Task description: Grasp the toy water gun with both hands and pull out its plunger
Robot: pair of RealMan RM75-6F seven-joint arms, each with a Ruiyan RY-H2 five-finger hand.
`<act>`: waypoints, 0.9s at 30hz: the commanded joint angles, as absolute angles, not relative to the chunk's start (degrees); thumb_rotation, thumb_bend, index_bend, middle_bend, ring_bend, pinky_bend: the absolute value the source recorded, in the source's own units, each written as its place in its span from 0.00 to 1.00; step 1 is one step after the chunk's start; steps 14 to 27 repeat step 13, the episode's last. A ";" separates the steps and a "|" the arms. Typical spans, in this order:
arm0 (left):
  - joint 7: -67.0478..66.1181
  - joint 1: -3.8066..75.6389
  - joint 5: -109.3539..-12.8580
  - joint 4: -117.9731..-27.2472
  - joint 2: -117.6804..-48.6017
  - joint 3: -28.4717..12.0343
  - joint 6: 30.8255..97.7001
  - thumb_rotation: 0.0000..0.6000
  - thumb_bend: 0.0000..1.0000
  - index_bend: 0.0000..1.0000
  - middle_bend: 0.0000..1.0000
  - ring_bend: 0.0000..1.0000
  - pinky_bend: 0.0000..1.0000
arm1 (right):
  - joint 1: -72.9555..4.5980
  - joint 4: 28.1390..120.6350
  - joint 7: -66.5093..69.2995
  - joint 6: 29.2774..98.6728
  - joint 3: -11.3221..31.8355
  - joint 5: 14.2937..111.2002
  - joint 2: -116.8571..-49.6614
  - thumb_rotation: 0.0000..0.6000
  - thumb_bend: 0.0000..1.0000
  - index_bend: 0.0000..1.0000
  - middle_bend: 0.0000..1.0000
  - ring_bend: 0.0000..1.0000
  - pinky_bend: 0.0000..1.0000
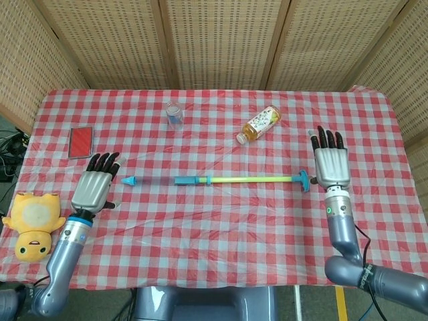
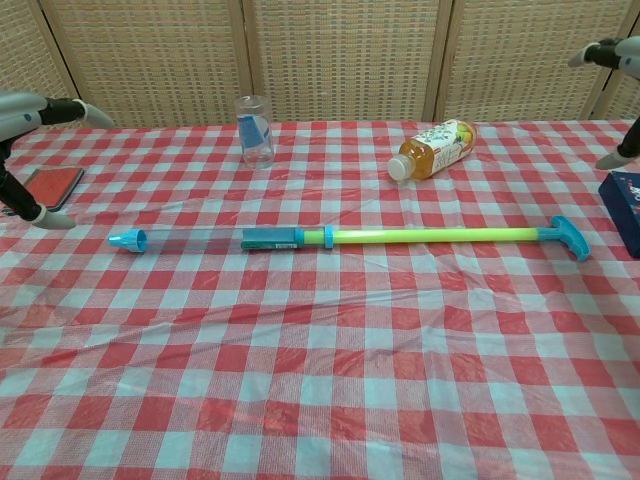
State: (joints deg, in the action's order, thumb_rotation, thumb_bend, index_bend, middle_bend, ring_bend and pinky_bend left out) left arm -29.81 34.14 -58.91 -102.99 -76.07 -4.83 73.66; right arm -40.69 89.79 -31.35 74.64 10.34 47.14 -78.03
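The toy water gun [image 1: 200, 180] [image 2: 290, 237] lies flat on the checked tablecloth, stretched long. Its clear barrel ends in a blue nozzle [image 1: 128, 180] [image 2: 126, 239] at the left. The yellow-green plunger rod [image 1: 251, 178] [image 2: 430, 235] sticks far out to the right and ends in a blue handle [image 1: 304, 180] [image 2: 571, 236]. My left hand [image 1: 95, 190] [image 2: 30, 150] hovers open just left of the nozzle, apart from it. Just right of the handle, my right hand [image 1: 332, 165] [image 2: 618, 80] is open too, fingers spread, holding nothing.
A clear plastic cup [image 1: 175, 115] [image 2: 254, 130] and a tea bottle on its side [image 1: 260, 124] [image 2: 435, 148] stand behind the gun. A red card [image 1: 81, 141] [image 2: 50, 187] lies at the far left, a dark blue box [image 2: 624, 210] at the right, a yellow plush toy [image 1: 33, 224] by the left edge.
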 commanded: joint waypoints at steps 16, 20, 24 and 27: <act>-19.26 16.48 -85.29 -93.54 -75.94 8.61 89.91 1.00 0.16 0.08 0.00 0.00 0.00 | -18.85 84.94 -8.79 93.41 -8.05 85.81 -77.60 1.00 0.12 0.00 0.00 0.00 0.00; -19.26 16.48 -85.29 -93.54 -75.94 8.61 89.91 1.00 0.16 0.08 0.00 0.00 0.00 | -18.85 84.94 -8.79 93.41 -8.05 85.81 -77.60 1.00 0.12 0.00 0.00 0.00 0.00; -19.26 16.48 -85.29 -93.54 -75.94 8.61 89.91 1.00 0.16 0.08 0.00 0.00 0.00 | -18.85 84.94 -8.79 93.41 -8.05 85.81 -77.60 1.00 0.12 0.00 0.00 0.00 0.00; -19.26 16.48 -85.29 -93.54 -75.94 8.61 89.91 1.00 0.16 0.08 0.00 0.00 0.00 | -18.85 84.94 -8.79 93.41 -8.05 85.81 -77.60 1.00 0.12 0.00 0.00 0.00 0.00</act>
